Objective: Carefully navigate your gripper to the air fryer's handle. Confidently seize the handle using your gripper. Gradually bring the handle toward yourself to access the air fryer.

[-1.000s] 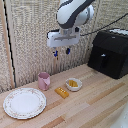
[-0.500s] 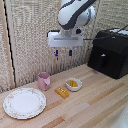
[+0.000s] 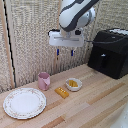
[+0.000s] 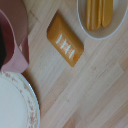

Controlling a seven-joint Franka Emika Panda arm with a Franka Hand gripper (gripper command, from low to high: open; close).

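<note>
The air fryer (image 3: 111, 51) is a large matte black box with a pale top panel, standing on the table at the exterior view's right. Its handle (image 3: 103, 61) is a slim upright black bar on the front face. My gripper (image 3: 65, 52) hangs in the air above the table, to the left of the fryer and well apart from the handle. Its two dark fingers (image 3: 58, 52) point down with a gap between them and hold nothing. The wrist view shows only the table below, not the fingers or the fryer.
A pink cup (image 3: 44, 80) (image 4: 11, 35), an orange block (image 3: 62, 92) (image 4: 65, 40), a small white bowl with yellow pieces (image 3: 73, 84) (image 4: 102, 17) and a patterned plate (image 3: 24, 102) (image 4: 12, 107) lie on the wooden table below the gripper. A woven screen stands behind.
The gripper has shifted slightly toward the exterior view's right, nearer the air fryer. Nothing on the table has moved.
</note>
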